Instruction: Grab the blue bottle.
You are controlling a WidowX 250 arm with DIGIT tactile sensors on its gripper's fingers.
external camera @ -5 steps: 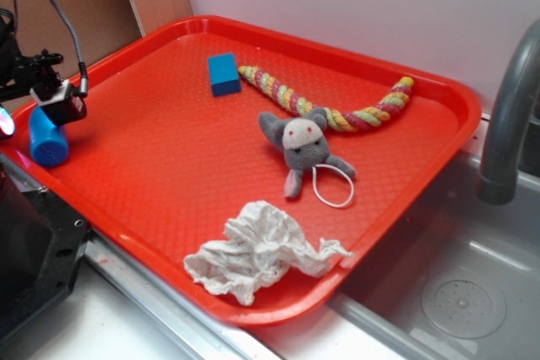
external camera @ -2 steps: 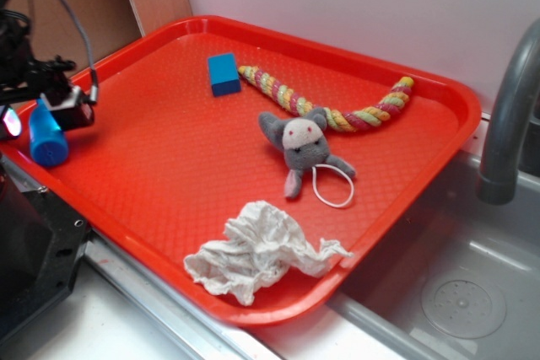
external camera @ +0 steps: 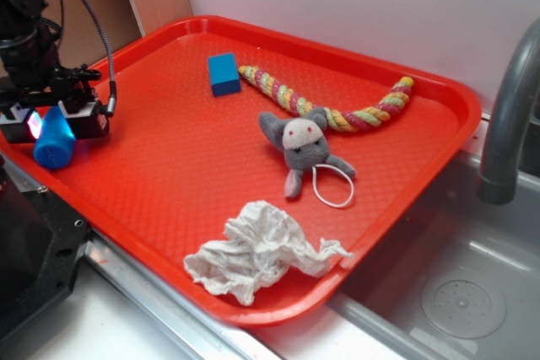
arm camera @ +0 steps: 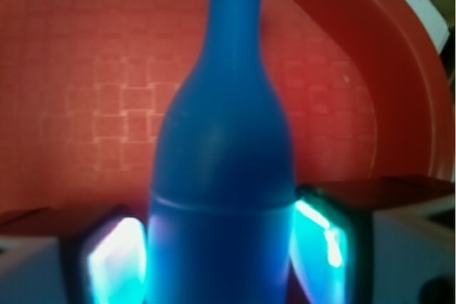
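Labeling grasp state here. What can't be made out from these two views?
- Exterior: blue bottle neck, hidden behind the gripper.
- Wrist: whether the pads actually touch the bottle; close-up is blurred.
- Wrist: bottle base, cut off by bottom edge.
- Exterior: red tray left corner, behind the arm.

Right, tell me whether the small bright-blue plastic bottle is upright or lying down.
Lying down: the small bright-blue plastic bottle rests on its side on the red tray, between the gripper's lit pads.

The exterior view looks down from the front at the whole red tray (external camera: 422, 166) — far back. The wrist view sits very close, low over the tray's left edge, facing along the blue bottle (arm camera: 222, 169) — both views share that bottle (external camera: 54, 142)
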